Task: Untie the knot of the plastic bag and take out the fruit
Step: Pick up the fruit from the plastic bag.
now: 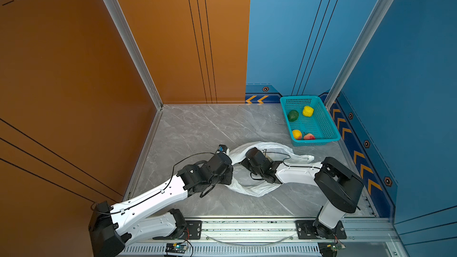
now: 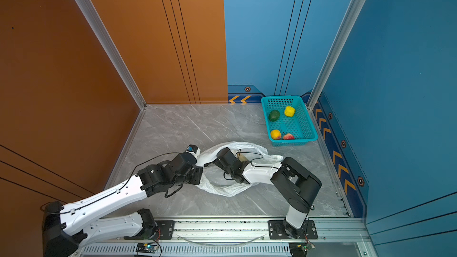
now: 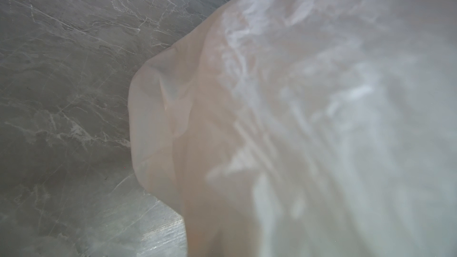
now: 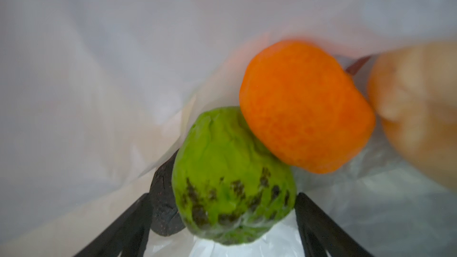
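The white plastic bag (image 1: 249,189) lies open mid-table, and no knot is in view. My left wrist (image 1: 218,166) stands at the bag's left edge, where plastic rises taut to it. Its fingers are hidden, and its wrist view shows only bag film (image 3: 296,119) and table top. My right wrist (image 1: 256,159) reaches into the bag's mouth. Inside, the right gripper (image 4: 222,194) stands open, its black fingers (image 4: 319,221) on either side of a bright green fruit (image 4: 230,169). A near-black fruit (image 4: 163,206) is wedged beside one finger. An orange fruit (image 4: 306,105) and a cream one (image 4: 420,114) lie beyond.
A teal basket (image 1: 300,98) stands at the back right against the blue wall. It holds a dark green fruit (image 1: 293,115), a yellow one (image 1: 308,111), a yellow-orange one (image 1: 297,134) and a red one (image 1: 309,136). The orange wall is on the left, and a metal rail (image 1: 247,226) runs along the front.
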Robot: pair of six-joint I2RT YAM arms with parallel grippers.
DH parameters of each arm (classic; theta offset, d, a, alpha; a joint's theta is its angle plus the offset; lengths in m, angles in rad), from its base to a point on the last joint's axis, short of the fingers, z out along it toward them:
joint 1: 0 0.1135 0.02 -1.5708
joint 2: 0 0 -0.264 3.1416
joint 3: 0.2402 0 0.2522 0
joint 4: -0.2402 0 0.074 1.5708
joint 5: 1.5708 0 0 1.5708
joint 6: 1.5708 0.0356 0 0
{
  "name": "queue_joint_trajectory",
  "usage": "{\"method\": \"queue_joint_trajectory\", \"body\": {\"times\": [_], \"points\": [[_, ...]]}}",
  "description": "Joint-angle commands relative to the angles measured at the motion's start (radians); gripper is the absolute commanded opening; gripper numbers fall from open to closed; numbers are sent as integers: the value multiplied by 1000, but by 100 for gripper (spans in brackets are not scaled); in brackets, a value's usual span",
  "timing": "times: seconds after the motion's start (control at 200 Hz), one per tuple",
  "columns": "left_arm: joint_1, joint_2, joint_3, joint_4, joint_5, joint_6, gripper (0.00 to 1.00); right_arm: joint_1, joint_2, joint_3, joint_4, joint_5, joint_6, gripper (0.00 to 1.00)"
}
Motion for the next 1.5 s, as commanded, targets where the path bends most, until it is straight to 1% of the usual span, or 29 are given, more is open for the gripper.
{"method": "queue_joint_trajectory", "body": {"times": [0.0,0.225,0.305,0.451,0.536,0.611,0.731,0.891,1.136,1.297,1.402,1.492], "points": [[-11,-15,18,3,13,1,0,-20,36,5,25,21,17,90],[-13,-14,21,2,12,3,0,-24,89,25,74,22,8,88],[-12,-14,20,3,11,3,0,-23,103,24,93,25,10,84],[-14,-17,20,2,9,4,0,-24,113,15,117,24,9,69],[-14,-16,22,1,8,4,0,-22,103,4,121,21,10,64],[-15,-13,23,1,4,3,0,-18,81,-9,116,19,4,61],[-15,-12,25,2,-6,2,0,-5,20,-24,70,14,-27,60],[-14,-12,34,2,-28,3,0,35,-91,-31,-70,-18,-89,60],[-9,-4,41,8,-51,4,0,106,-262,0,-389,-58,-191,59],[-7,1,45,11,-51,9,0,160,-369,67,-600,-46,-278,59],[-6,4,46,11,-52,10,0,193,-410,158,-755,-18,-348,60],[-6,7,47,11,-53,12,0,204,-449,216,-845,-8,-373,60]]}}
